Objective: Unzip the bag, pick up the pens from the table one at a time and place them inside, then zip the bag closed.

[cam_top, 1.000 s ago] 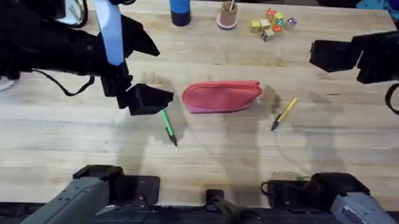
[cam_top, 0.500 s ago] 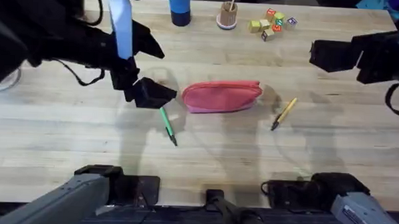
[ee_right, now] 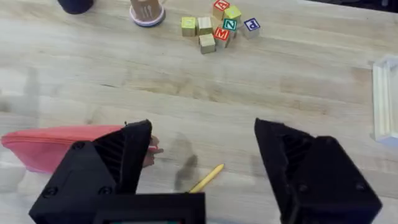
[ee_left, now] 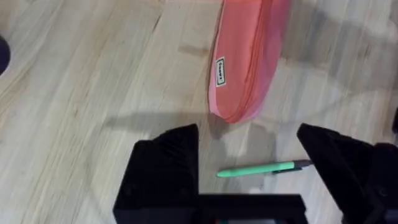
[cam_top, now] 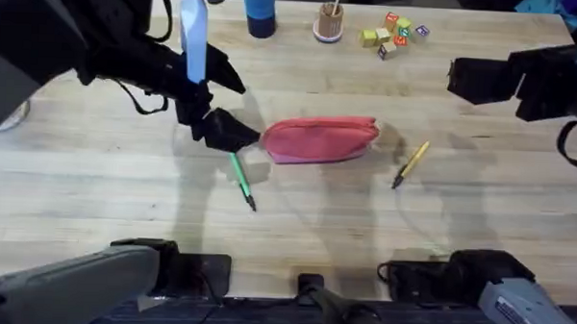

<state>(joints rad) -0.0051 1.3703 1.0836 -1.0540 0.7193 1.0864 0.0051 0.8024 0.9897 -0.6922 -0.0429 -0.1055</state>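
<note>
Fingers (ee_left: 168, 163) of left gripper (cam_top: 234, 133) spread apart at bag (cam_top: 320, 140) left end, frame centre, long axis left-right, green pen (cam_top: 243, 181) just below; right gripper (ee_right: 199, 171) open too, upper right, farther off.

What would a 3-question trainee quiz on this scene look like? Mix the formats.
1. True or false: the bag is zipped shut, with no pen inside.
2. Which pen lies nearest the left pincer? A) green B) yellow C) neither
3. Fill in: the right pincer is open and holds ____.

Key
1. True. Both the green pen and the yellow pen lie on the table.
2. A. In the left wrist view the green pen lies between the open fingers, just short of the bag's end.
3. Nothing. It hangs above the table, with the yellow pen below it.
</note>
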